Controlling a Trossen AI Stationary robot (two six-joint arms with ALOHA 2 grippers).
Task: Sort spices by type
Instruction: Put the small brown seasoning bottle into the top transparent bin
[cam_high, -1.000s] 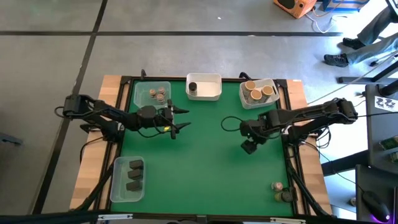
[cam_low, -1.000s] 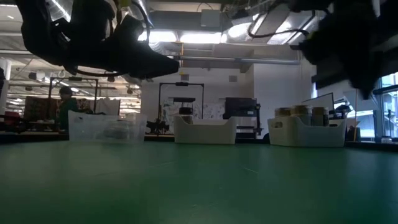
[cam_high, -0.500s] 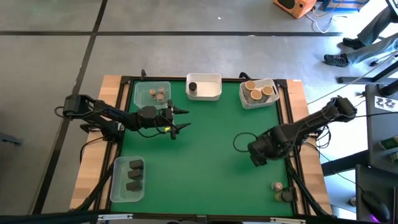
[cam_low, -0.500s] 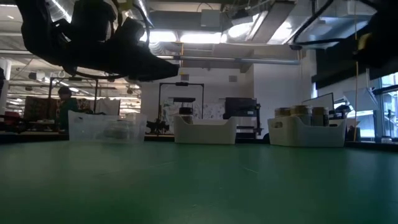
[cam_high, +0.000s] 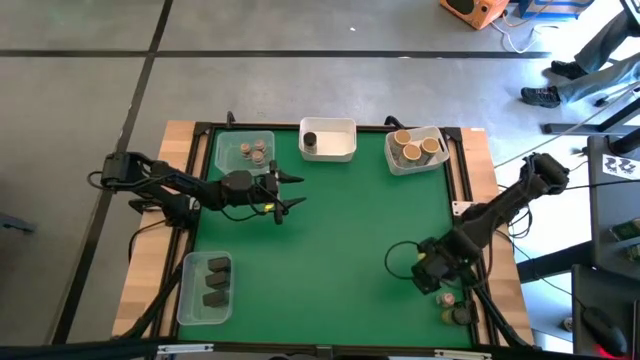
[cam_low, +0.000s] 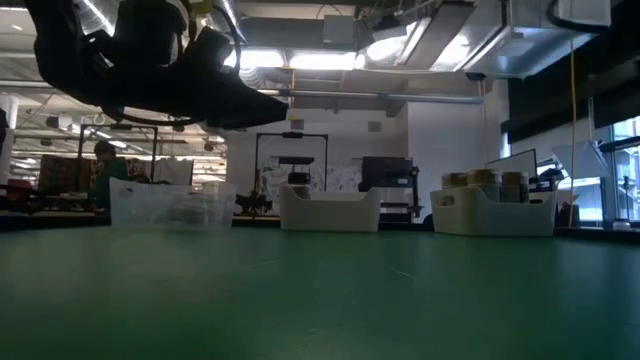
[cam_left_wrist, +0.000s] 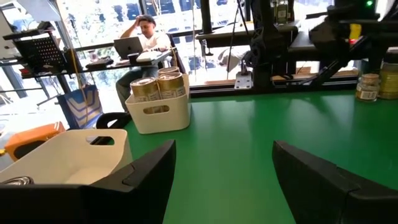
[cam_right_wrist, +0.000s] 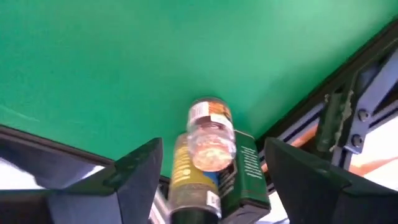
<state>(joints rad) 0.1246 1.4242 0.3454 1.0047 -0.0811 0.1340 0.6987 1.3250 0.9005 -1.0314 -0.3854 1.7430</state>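
My right gripper (cam_high: 433, 278) hangs open and tilted down over the table's near right corner. Just past it stands a small cluster of spices (cam_high: 452, 307). The right wrist view shows a clear jar with an orange label (cam_right_wrist: 210, 134), a yellow-labelled dark container (cam_right_wrist: 186, 177) and a green box (cam_right_wrist: 250, 171), framed by the two fingers but apart from them. My left gripper (cam_high: 296, 191) waits open and level above the far left of the mat, near the clear tub of brown-lidded jars (cam_high: 247, 152); its fingers (cam_left_wrist: 146, 171) hold nothing.
A white tub (cam_high: 340, 150) with one dark cylinder stands at the far middle. A tub of tan-lidded jars (cam_high: 414, 149) is at the far right, and a clear tub of dark blocky containers (cam_high: 206, 288) at the near left. The green mat's (cam_high: 330, 250) middle is bare. The black frame rail (cam_right_wrist: 339, 118) runs beside the cluster.
My right gripper has swung from the middle right of the mat toward the near right corner, rolling about its own line and sinking a little, until it stands over the spices there. Its fingers stay open. It has left the low view.
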